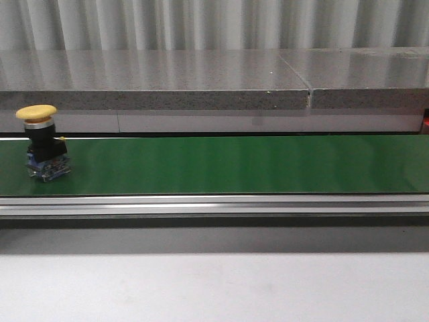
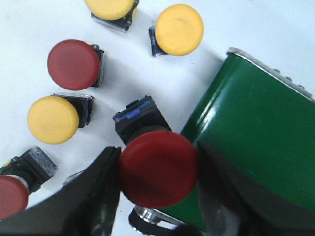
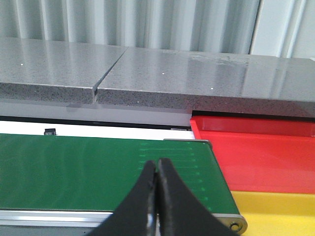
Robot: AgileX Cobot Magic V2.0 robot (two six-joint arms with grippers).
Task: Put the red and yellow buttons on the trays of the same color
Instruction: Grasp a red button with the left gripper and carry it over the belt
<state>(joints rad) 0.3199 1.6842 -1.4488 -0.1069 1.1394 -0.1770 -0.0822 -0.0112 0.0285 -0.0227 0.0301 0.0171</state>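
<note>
In the left wrist view, the left tool [image 2: 157, 182] grips a red button [image 2: 158, 168], its dark fingers [image 2: 96, 196] pressed against either side of the mushroom cap, the black and blue body pointing away beneath it. Just beside it runs the rounded end of the green belt [image 2: 256, 142]. Farther out, on the white surface [image 2: 29, 29], stand more buttons well apart from one another: a yellow one [image 2: 52, 119], a red one [image 2: 74, 64], another yellow one [image 2: 178, 29], a further yellow one cut by the frame, and a red one [image 2: 11, 195] at the edge.

In the right wrist view, the right tool [image 3: 157, 172] is closed on nothing, fingertips touching, hanging over the belt's other end. Just beyond that end lie the yellow tray [image 3: 275, 209] and, farther, the red tray [image 3: 256, 152], side by side.

In the front view, a yellow button on the belt [image 1: 41, 144] stands upright near the left end, cap up; neither arm shows there.

These buttons look like rigid plastic, light, and top-heavy: broad smooth cap on a narrow body. The cap is likely slippery at its domed rim, so the squarer body below probably offers the surer hold; a cap grip, as now, may let it swing or tip on release.
</note>
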